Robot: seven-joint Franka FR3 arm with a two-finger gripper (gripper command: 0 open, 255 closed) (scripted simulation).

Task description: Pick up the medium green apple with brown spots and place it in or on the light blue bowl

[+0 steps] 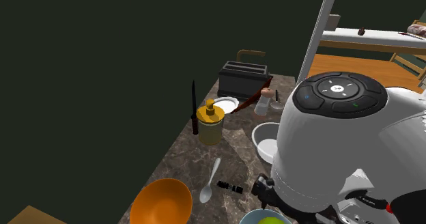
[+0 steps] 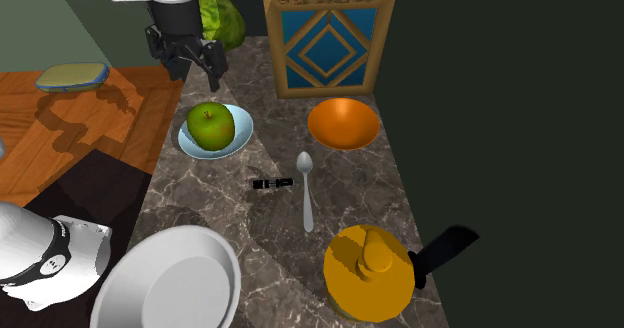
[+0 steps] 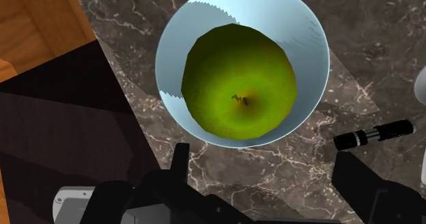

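Note:
A green apple [image 3: 239,82] with brownish patches lies inside the light blue bowl [image 3: 300,24] on the dark marble counter. In the second exterior view the apple [image 2: 211,125] rests in the bowl [image 2: 240,136] near the counter's left edge. My black gripper [image 2: 190,68] hangs above and just beyond the bowl, open, with nothing between its fingers. From the wrist, the two fingers [image 3: 368,182] stand wide apart, short of the bowl. In the shoulder view the apple [image 1: 272,221] and bowl rim [image 1: 247,218] peek out under the arm.
An orange bowl [image 2: 343,123], a spoon [image 2: 306,188] and a small black cylinder [image 2: 272,184] lie beside the blue bowl. A white bowl [image 2: 170,281] and a yellow jar [image 2: 368,273] sit at the near end. A patterned box [image 2: 328,31] and a lettuce [image 2: 222,21] stand at the far end.

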